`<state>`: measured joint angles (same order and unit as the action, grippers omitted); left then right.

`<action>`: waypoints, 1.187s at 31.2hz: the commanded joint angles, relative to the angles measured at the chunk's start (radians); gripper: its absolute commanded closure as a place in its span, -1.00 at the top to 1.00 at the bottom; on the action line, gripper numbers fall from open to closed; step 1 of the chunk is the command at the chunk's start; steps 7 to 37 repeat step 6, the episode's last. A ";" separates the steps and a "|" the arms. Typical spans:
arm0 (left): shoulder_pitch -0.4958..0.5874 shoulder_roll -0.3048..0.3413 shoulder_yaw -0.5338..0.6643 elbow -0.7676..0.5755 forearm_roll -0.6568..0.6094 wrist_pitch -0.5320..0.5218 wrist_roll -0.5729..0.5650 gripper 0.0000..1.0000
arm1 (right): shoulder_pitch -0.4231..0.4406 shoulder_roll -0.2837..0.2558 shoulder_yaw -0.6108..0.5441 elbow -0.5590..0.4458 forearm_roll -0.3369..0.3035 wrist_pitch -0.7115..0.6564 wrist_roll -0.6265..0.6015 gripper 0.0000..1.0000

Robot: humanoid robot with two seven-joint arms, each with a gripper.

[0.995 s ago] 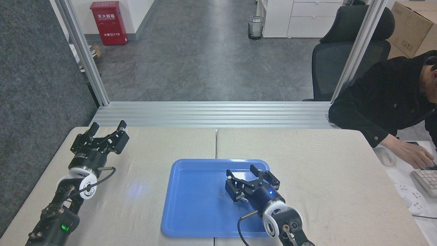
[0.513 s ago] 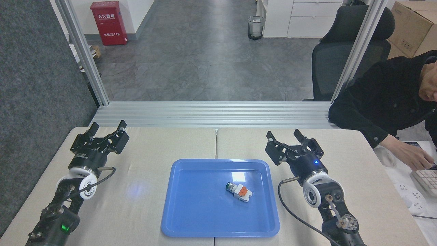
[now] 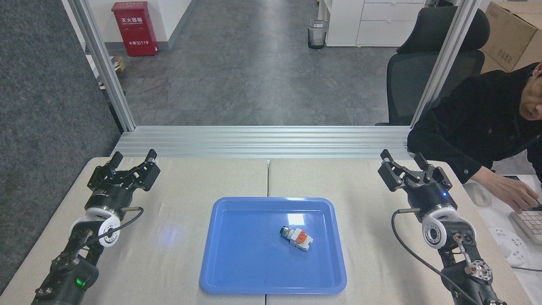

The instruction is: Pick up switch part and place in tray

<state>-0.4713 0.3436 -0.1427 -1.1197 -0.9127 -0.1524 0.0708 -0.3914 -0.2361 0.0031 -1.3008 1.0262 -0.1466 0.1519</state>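
Worktop (image 3: 178, 254) in beige cloth fills the near field, split by a seam down the middle. On it sits the tray (image 3: 237, 271), blue and glossy, and the switch part (image 3: 296, 237) lies on its side inside, right of the tray's centre, green cap pointing left, touching nothing else.

The left end effector (image 3: 132, 160) hovers over the worktop's far left corner with its 2 fingers spread apart and nothing between them. The right end effector (image 3: 402, 159) sits near the far right corner, well apart from the tray, fingers likewise spread and empty. Neither arm crosses over the tray, so the switch part is in full view.

At the right edge a person's hand (image 3: 512, 192) reaches to a keyboard (image 3: 529, 222) on a white side desk, just beyond the right arm. Behind the worktop runs a ribbed aluminium rail (image 3: 266, 142), then grey floor with a black office chair (image 3: 427, 63), a wastebasket (image 3: 317, 34), a red cabinet (image 3: 134, 29) and a cardboard box (image 3: 514, 34).
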 commanded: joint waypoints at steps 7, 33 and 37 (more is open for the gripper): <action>0.000 0.000 0.000 0.000 0.000 0.001 0.000 1.00 | -0.015 -0.088 -0.066 0.026 -0.020 -0.002 0.000 1.00; 0.000 0.000 0.000 0.000 0.000 0.001 0.000 1.00 | -0.015 -0.088 -0.066 0.026 -0.020 -0.002 0.000 1.00; 0.000 0.000 0.000 0.000 0.000 0.001 0.000 1.00 | -0.015 -0.088 -0.066 0.026 -0.020 -0.002 0.000 1.00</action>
